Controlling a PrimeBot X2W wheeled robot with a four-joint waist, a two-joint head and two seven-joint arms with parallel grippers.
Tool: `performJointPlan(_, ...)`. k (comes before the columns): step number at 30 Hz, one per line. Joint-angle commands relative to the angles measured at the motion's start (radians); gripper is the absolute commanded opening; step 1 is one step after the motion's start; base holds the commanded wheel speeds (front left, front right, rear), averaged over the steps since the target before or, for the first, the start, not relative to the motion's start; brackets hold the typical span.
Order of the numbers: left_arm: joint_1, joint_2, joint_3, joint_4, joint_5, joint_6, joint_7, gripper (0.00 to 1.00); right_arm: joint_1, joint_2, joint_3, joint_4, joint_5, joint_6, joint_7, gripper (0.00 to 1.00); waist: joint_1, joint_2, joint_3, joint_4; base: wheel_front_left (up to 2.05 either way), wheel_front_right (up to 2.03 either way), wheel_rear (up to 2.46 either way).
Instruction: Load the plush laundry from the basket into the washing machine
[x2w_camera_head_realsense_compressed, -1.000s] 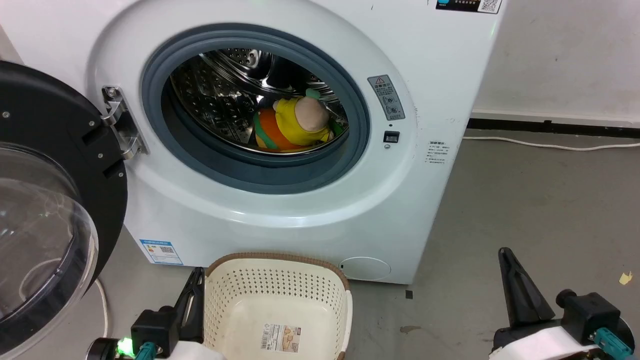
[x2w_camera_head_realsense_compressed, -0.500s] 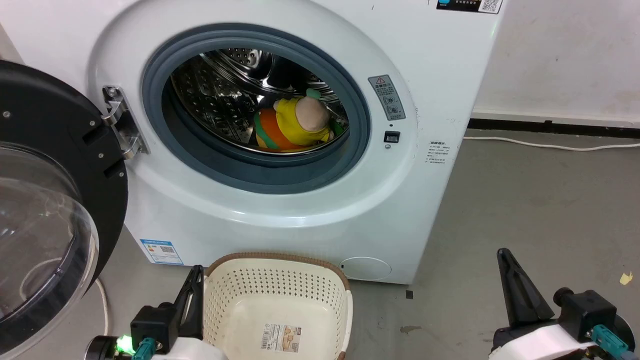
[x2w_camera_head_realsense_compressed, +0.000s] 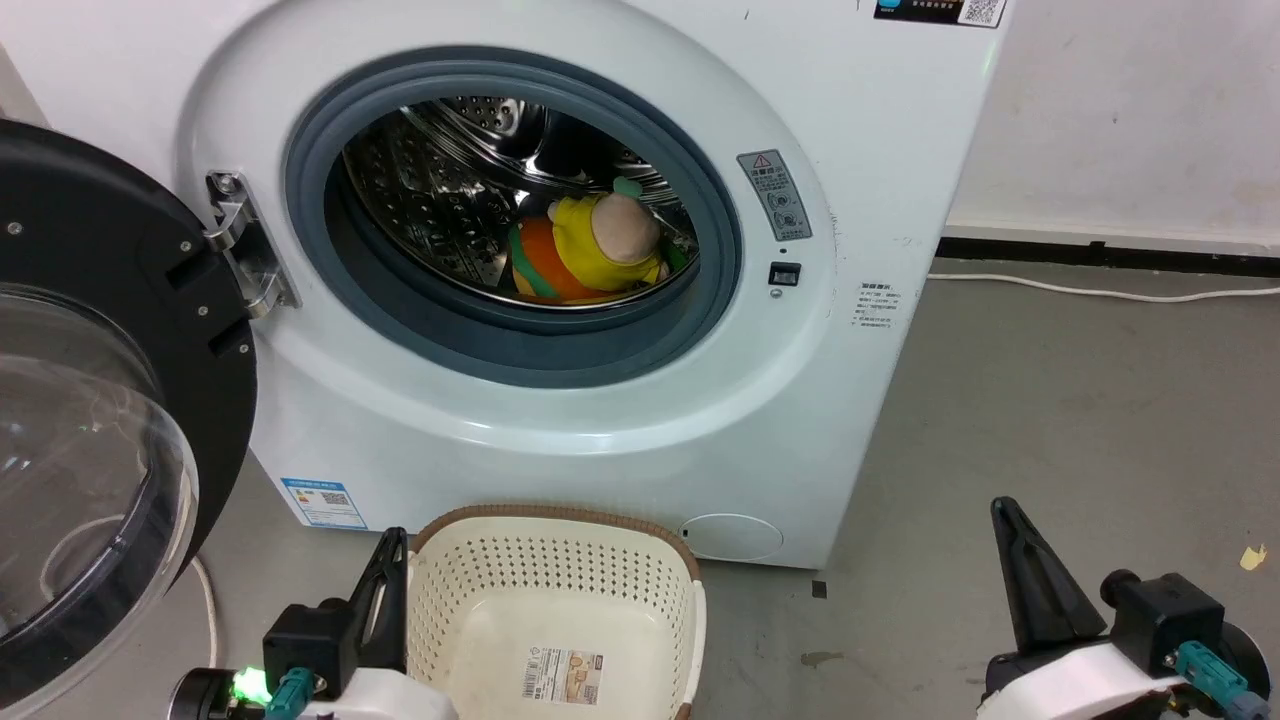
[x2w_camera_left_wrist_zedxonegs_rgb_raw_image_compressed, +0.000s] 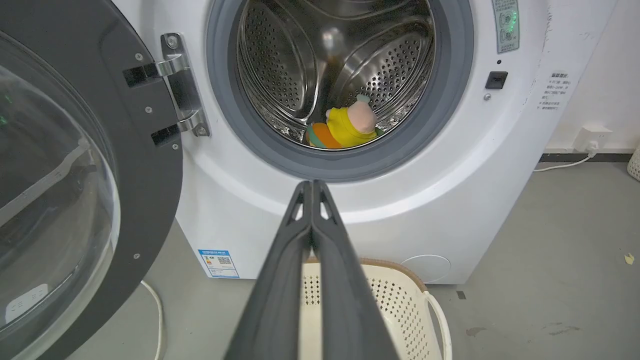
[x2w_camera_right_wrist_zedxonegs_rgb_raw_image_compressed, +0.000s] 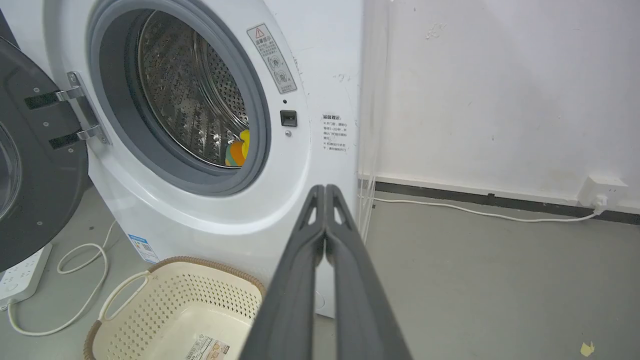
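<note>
The plush doll (x2w_camera_head_realsense_compressed: 590, 250) lies inside the steel drum of the white washing machine (x2w_camera_head_realsense_compressed: 560, 440), pink head toward the opening; the left wrist view has the doll (x2w_camera_left_wrist_zedxonegs_rgb_raw_image_compressed: 345, 127) low in the drum, and the right wrist view catches a sliver of it (x2w_camera_right_wrist_zedxonegs_rgb_raw_image_compressed: 238, 150). The cream basket (x2w_camera_head_realsense_compressed: 550, 610) stands on the floor before the washer with just a label on its bottom. My left gripper (x2w_camera_head_realsense_compressed: 393, 540) is shut beside the basket's left rim, its fingers pressed together (x2w_camera_left_wrist_zedxonegs_rgb_raw_image_compressed: 311, 186). Over the floor at the lower right, my right gripper (x2w_camera_head_realsense_compressed: 1003, 505) is shut too (x2w_camera_right_wrist_zedxonegs_rgb_raw_image_compressed: 325, 189).
The black-framed domed door (x2w_camera_head_realsense_compressed: 90, 400) hangs wide open at the left. A white cable (x2w_camera_head_realsense_compressed: 1100, 290) runs along the wall base to a socket (x2w_camera_right_wrist_zedxonegs_rgb_raw_image_compressed: 602, 192). A power strip (x2w_camera_right_wrist_zedxonegs_rgb_raw_image_compressed: 20, 277) and looped cord lie on the floor left of the washer.
Both grippers have stayed in about the same place in the head view. The doll, basket and washer have not moved.
</note>
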Motion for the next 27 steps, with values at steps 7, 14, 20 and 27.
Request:
performJointPlan(7,-0.018,-0.011,0.015,-0.015,0.018,-0.008,0.024,0.00,-0.014,0.000,-0.003,-0.009,-0.020,0.000,0.022,0.00,0.0000,0.0000,0.000,0.001,0.00,0.00,0.00)
performJointPlan(14,-0.020,-0.017,0.023,-0.022,0.026,-0.011,0.039,0.00,-0.016,0.000,-0.004,-0.011,-0.029,0.000,0.036,0.00,-0.0001,0.0000,0.000,0.001,0.00,0.00,0.00)
performJointPlan(20,-0.022,-0.022,0.029,-0.028,0.032,-0.014,0.051,0.00,-0.018,0.000,-0.005,-0.013,-0.037,0.000,0.049,0.00,-0.0001,0.0000,0.000,0.002,0.00,0.00,0.00)
performJointPlan(27,-0.025,-0.028,0.036,-0.035,0.040,-0.016,0.065,0.00,-0.020,0.000,-0.005,-0.016,-0.047,-0.001,0.063,0.00,-0.0001,0.0000,0.000,0.002,0.00,0.00,0.00)
